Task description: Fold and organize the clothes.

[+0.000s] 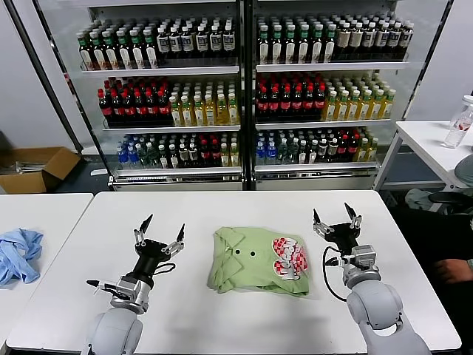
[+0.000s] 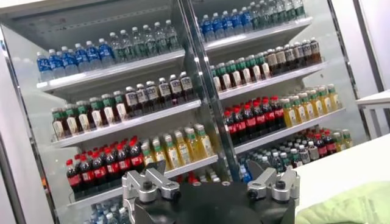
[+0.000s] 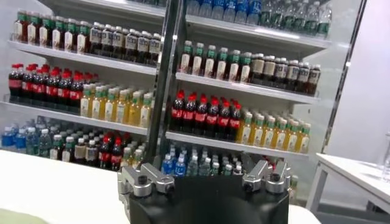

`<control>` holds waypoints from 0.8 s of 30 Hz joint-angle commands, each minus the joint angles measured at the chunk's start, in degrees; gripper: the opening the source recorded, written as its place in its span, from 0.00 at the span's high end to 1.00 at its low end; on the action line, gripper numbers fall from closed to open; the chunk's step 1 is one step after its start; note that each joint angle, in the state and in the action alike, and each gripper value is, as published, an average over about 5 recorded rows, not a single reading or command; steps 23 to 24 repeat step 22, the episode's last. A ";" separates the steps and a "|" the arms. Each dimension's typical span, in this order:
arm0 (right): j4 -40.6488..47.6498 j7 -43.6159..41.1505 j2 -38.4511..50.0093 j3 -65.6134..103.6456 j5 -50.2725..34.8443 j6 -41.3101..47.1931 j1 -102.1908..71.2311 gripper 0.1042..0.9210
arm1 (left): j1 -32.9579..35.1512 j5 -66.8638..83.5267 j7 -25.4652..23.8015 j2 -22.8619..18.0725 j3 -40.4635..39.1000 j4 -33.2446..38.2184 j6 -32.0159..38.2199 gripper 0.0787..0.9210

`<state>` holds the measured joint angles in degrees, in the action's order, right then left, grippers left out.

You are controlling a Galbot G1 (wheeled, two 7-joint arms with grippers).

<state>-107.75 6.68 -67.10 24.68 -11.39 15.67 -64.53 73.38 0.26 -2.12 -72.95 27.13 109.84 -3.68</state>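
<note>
Your left gripper (image 1: pixel 159 233) and right gripper (image 1: pixel 337 218) flank the apparently folded shirt (image 1: pixel 259 260), fingers spread and empty; careless regrasping could unfold it.

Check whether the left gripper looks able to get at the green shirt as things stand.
Probably yes: the left gripper is open beside the green shirt, with only bare table between them.

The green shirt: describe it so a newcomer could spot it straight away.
On the white table in front of the drinks cooler, look at the middle, between the left gripper and the right gripper, both open. There lies the folded light green shirt. Unlike the crumpled blue garment on the neighbouring table, it has dark buttons and a red-and-white print.
</note>
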 commanded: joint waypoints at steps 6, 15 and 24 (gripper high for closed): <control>4.32 -2.32 0.10 0.81 3.19 -4.01 2.37 0.12 | -0.69 -0.02 -0.08 0.53 -0.23 -0.68 0.11 0.12; 5.85 -2.31 -0.44 -0.11 5.69 -5.17 2.92 0.12 | -1.80 -0.02 -0.12 0.82 -0.07 -1.70 0.46 0.12; 6.09 -2.52 -0.22 -0.22 6.20 -5.10 2.77 0.12 | -3.38 -1.54 -2.46 1.09 0.90 -4.25 3.19 0.12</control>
